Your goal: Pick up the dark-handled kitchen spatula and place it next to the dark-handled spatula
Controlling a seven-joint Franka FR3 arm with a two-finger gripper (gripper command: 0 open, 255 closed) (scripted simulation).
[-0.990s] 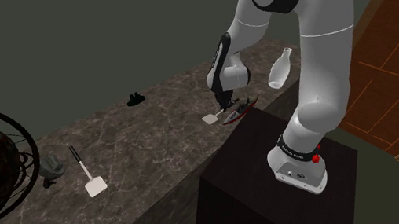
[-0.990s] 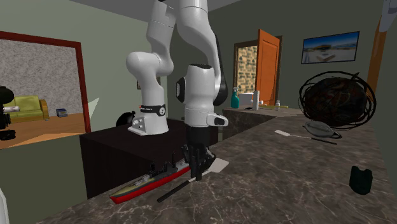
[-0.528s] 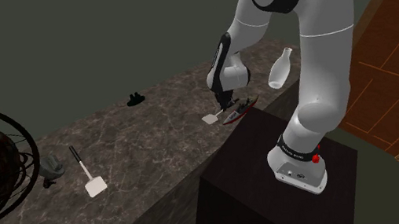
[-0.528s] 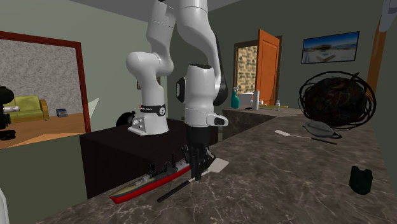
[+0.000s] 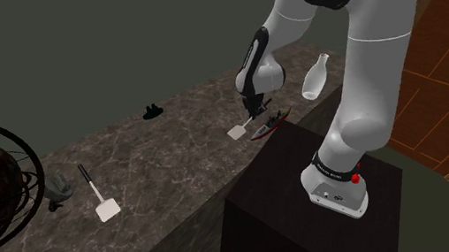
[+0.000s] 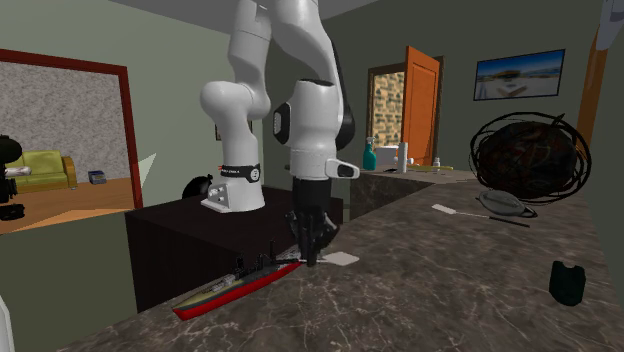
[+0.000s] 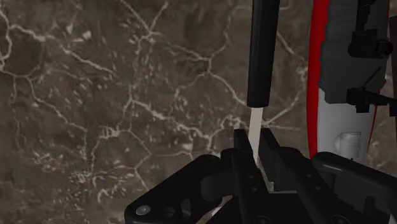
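The end effector (image 7: pixel 254 145) pinches the spatula (image 7: pixel 263 51) by its thin white neck at the counter's (image 5: pixel 155 156) stand-side edge beside a toy ship (image 5: pixel 270 123); light and stiff, it could pivot.

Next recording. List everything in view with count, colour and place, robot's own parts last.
held spatula: 1, dark handle, white blade, beside the ship
loose spatula: 1, dark handle, white blade, on the counter near the wire ball
ship: 1, red and grey, counter edge by the stand
vase: 1, white, beside the arm
wire ball: 1, black, shoulder view's left
black object: 1, counter's far edge
counter: 1, dark marble
stand: 1, dark
arm: 1, white
jaws: black, shut on the held spatula's white shaft
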